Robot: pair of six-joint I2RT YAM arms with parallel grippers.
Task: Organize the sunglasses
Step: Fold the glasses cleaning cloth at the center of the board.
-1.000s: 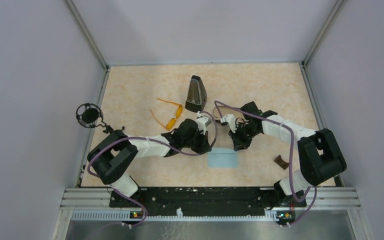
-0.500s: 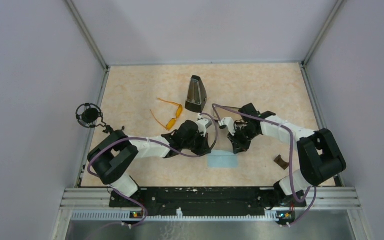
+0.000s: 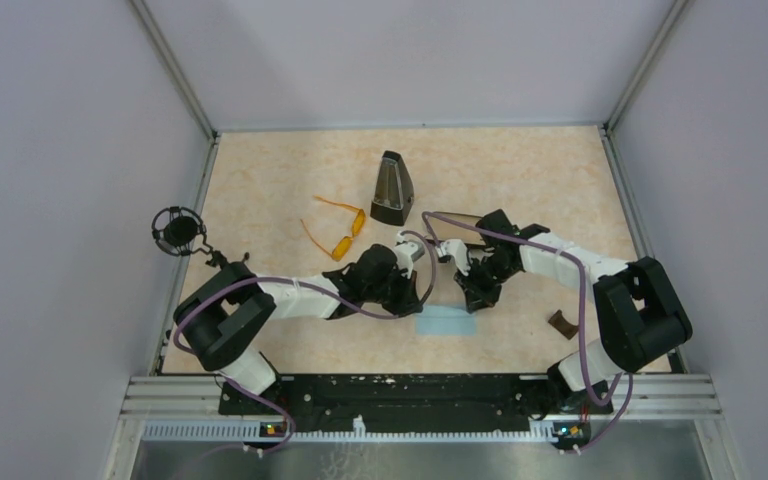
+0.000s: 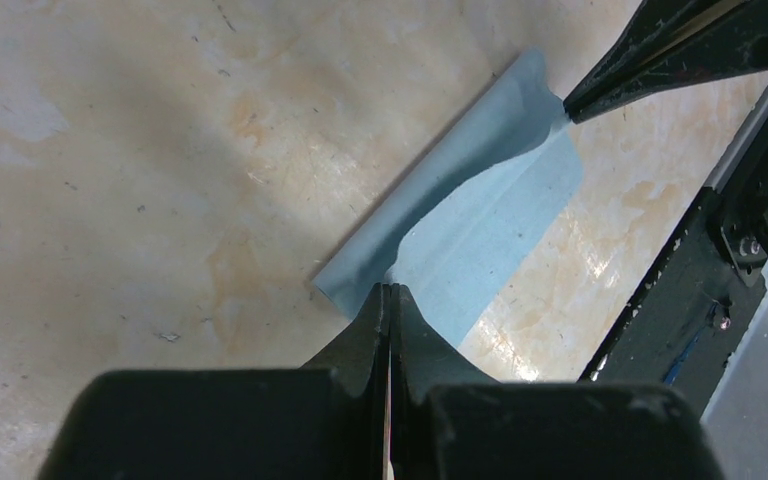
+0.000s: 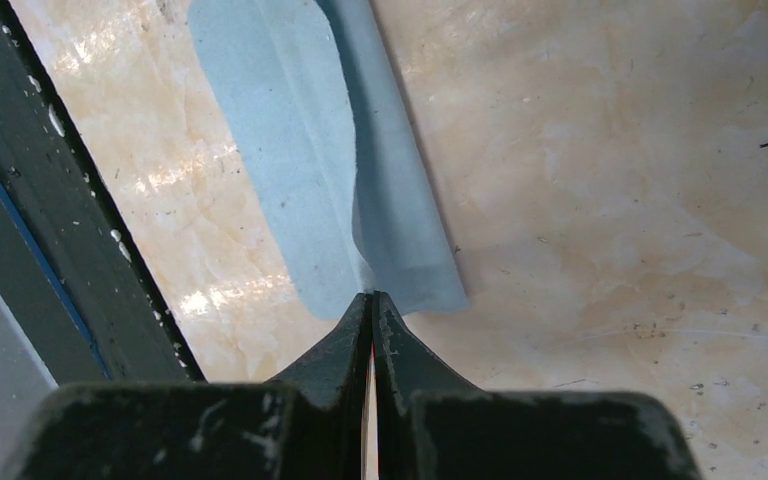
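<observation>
Sunglasses [image 3: 350,234] lie untouched on the counter [image 3: 520,170]. Left pincer [image 4: 391,292] and right pincer [image 5: 371,298] each pinch closed on a cloth [image 4: 480,215] corner

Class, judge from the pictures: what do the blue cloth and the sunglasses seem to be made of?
Cloth: thin, soft fabric with a matte finish, possibly microfibre; it folds and curls limply. Sunglasses: probably plastic, with translucent orange lenses and thin orange arms; too small to confirm.

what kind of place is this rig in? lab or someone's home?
Likely a lab test cell: plain grey walls enclosing a tabletop, an aluminium rail by the robot arms, and staged props: sunglasses, black case, blue cloth.
</observation>
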